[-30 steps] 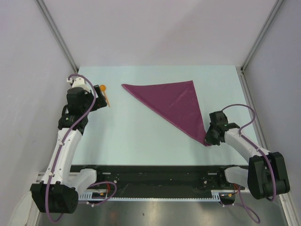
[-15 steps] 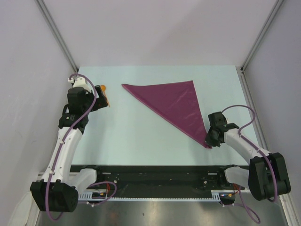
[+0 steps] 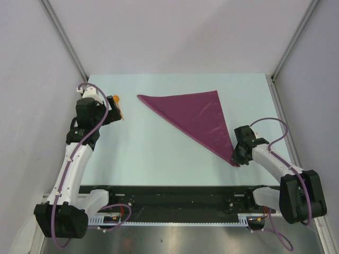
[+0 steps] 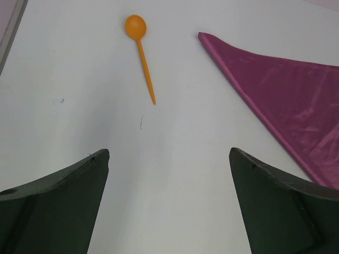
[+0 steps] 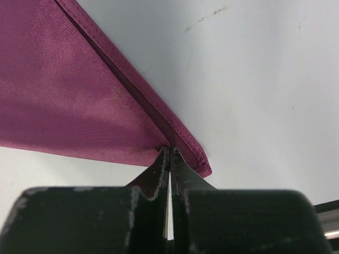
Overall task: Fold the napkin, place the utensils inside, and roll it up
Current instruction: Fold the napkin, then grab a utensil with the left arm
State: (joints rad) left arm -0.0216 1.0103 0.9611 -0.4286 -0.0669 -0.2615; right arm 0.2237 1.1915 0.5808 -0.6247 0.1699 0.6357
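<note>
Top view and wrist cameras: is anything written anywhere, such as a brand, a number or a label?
No readable text in any view. The napkin is plain, the orange spoon unmarked, the left gripper and right gripper bare black. Marks on the table are only faint scratches.

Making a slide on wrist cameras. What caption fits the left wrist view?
Open left gripper hovers over the table, orange spoon ahead, folded purple napkin at right.
</note>
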